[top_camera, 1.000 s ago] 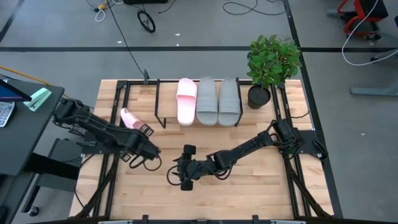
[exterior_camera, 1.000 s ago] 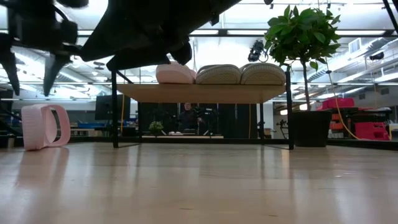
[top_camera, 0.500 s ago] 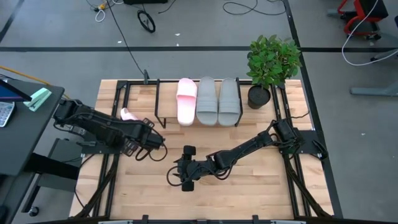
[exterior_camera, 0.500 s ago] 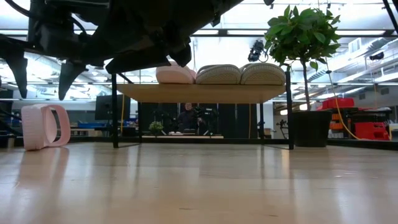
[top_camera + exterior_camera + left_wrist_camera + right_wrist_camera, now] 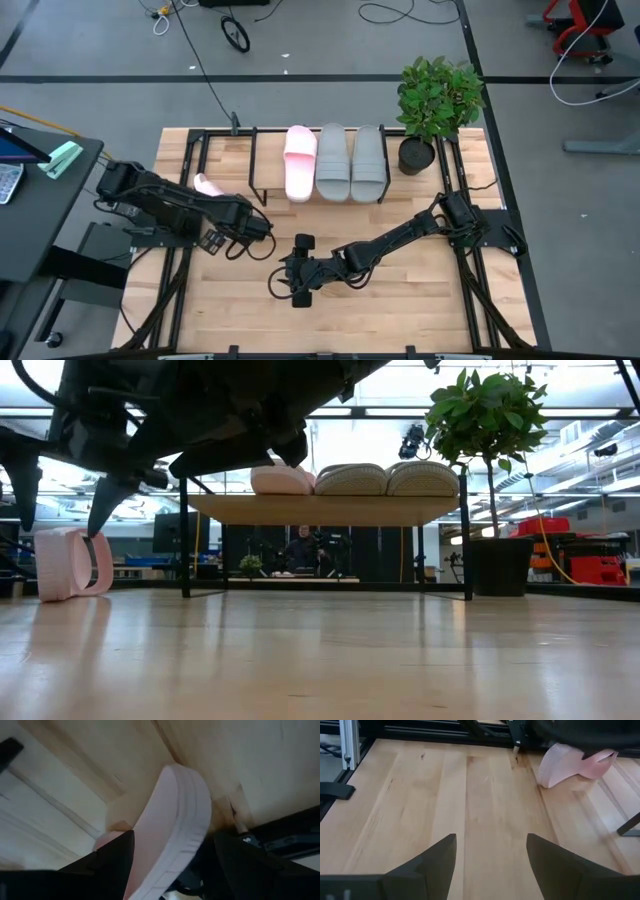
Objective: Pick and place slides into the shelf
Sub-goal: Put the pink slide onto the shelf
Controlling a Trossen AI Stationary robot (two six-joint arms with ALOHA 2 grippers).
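One pale pink slide (image 5: 204, 185) stands on its side edge on the table, left of the shelf (image 5: 268, 165); the low view shows this slide (image 5: 68, 563) upright with its strap turned right. The shelf board (image 5: 320, 510) carries the other pink slide (image 5: 300, 162) and two grey slides (image 5: 350, 162). My left gripper (image 5: 225, 242) hangs open just near of the lone pink slide (image 5: 175, 820), fingers pointing down at a slant toward it and apart from it. My right gripper (image 5: 286, 283) waits open over the table's middle.
A potted plant (image 5: 438, 100) stands at the shelf's right end. Black frame rails (image 5: 190, 160) run along the table's left and far sides, close to the lone slide. Bare board lies left of the pink slide on the shelf. A person (image 5: 300, 550) sits in the room beyond.
My left arm has reached farther toward the table's right, and its open gripper has sunk lower beside the lone pink slide. The slide has stayed where it stood.
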